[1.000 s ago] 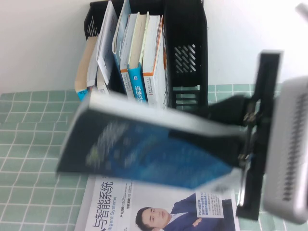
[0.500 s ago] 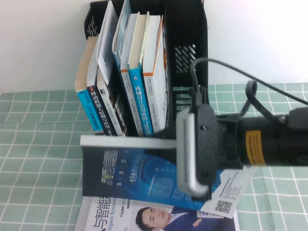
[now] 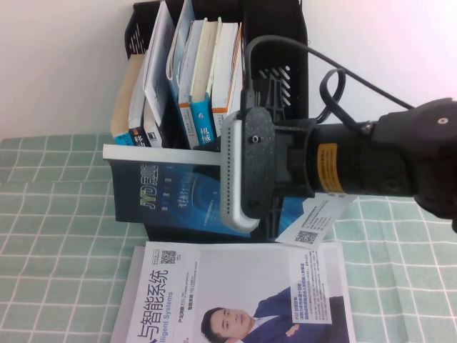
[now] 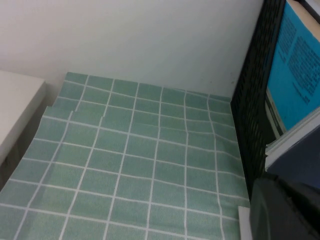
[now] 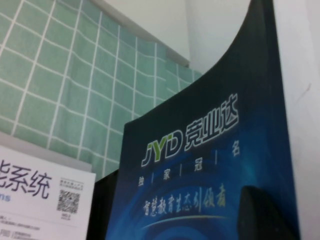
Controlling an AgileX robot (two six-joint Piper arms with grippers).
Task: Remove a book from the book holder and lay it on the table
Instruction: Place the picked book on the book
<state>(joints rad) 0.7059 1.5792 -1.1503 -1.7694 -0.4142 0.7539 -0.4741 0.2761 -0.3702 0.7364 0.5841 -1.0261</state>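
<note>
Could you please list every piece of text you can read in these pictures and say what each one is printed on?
"JYD": dark blue back of the book, clamped in the right gripper.
"Intelligent Systems", partly cut off: white magazine on the table.
Book spines in the book holder: "机械" on a blue one, partly cut off.
Left gripper: not visible in the high view.

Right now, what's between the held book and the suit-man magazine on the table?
High view: only the book holder's low front lip. The right gripper holds the book above the magazine.

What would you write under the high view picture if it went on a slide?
Right gripper holds the book, dark blue back showing, in front of the book holder, above a magazine on the table; left gripper unseen.
</note>
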